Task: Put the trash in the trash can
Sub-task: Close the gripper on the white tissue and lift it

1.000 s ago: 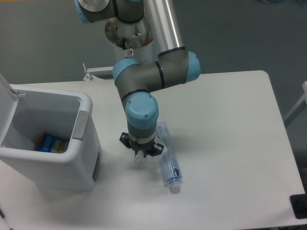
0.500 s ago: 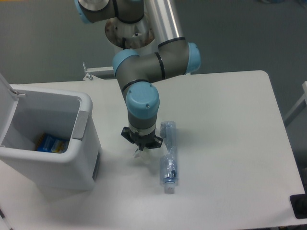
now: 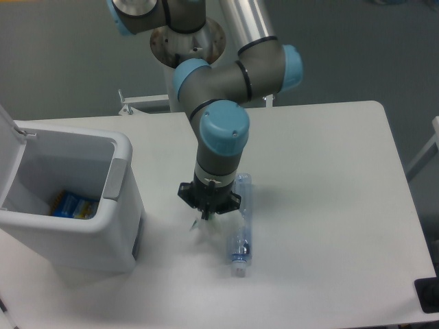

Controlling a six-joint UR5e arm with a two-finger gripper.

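The trash can (image 3: 123,205) is a white bin at the left edge of the table, lid up, with a grey latch panel on its right side. Of the trash, the crushed clear bluish bottle (image 3: 241,226) lies lengthwise in front of the arm, its white cap (image 3: 238,271) toward the near edge. A faint white wad (image 3: 195,225) shows on the table just left of the bottle. My gripper (image 3: 206,216) points straight down between the two, well above the table and left of the bottle. The wrist hides the fingers, so their state and any contact with the wad are unclear.
A blue and yellow packet (image 3: 72,204) lies at the bottom of the bin. A dark object (image 3: 429,295) sits at the table's near right corner. The arm's base column (image 3: 185,41) stands behind the table's far edge.
The wrist has shifted slightly right. The bottle has swung, its cap end moving left, so it now lies almost straight toward the near edge.
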